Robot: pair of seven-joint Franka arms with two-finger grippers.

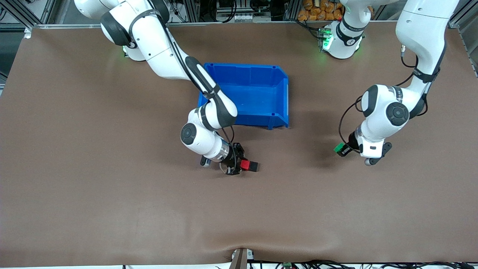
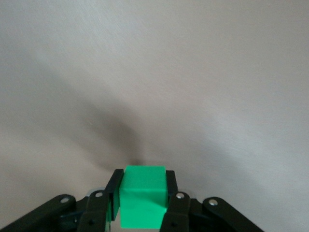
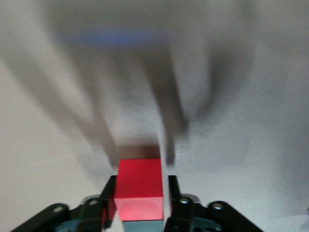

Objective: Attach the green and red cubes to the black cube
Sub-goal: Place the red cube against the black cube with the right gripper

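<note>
My right gripper point(image 1: 241, 164) is opening around the red cube point(image 1: 244, 164), low over the table, nearer the front camera than the blue bin. A small black cube point(image 1: 254, 166) sits against the red cube's outer face, away from the fingers. In the right wrist view the red cube point(image 3: 139, 188) sits between the fingers point(image 3: 107, 198), and a blue streak and blurred shadows show past it. My left gripper point(image 1: 343, 149) is shut on the green cube point(image 1: 339, 148), above the table toward the left arm's end. The green cube point(image 2: 143, 195) sits squarely between the left gripper's fingers point(image 2: 171, 193).
The blue bin point(image 1: 286, 98) stands open and empty at the table's middle, close to the right arm's forearm. Brown table surface lies between the two grippers. The right wrist view's background is smeared.
</note>
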